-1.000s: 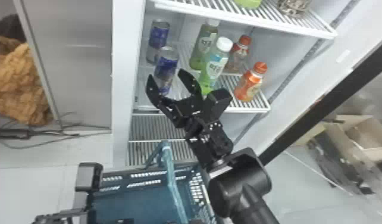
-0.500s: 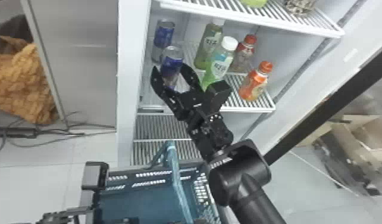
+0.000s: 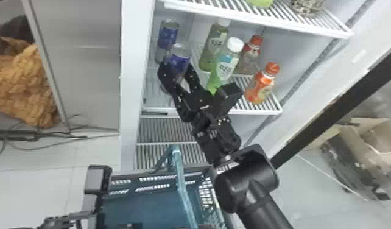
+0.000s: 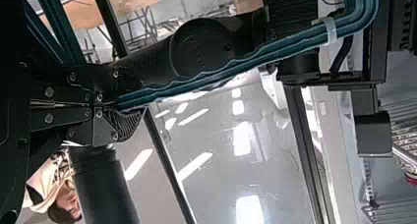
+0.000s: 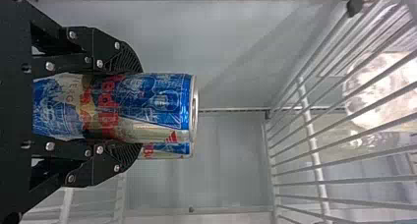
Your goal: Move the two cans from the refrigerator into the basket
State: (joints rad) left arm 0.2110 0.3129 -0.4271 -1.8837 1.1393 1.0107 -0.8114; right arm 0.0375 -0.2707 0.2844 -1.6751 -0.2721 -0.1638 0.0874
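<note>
Glossy, smooth printed metal on a can (image 5: 162, 101), perforated teal plastic on the basket (image 3: 143, 201), shiny see-through plastic on a bottle (image 3: 226, 67), smooth white wire on a shelf (image 3: 265, 23), and rough, crinkled tan cloth (image 3: 21, 82).

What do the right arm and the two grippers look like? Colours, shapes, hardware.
Right arm: black, smooth rounded housing, tubular link behind it; angular black parts toward the wrist, plus a boxy black module. Right gripper and left gripper match: black, silver-coloured screws, curved fingertips with fine ribbing.
</note>
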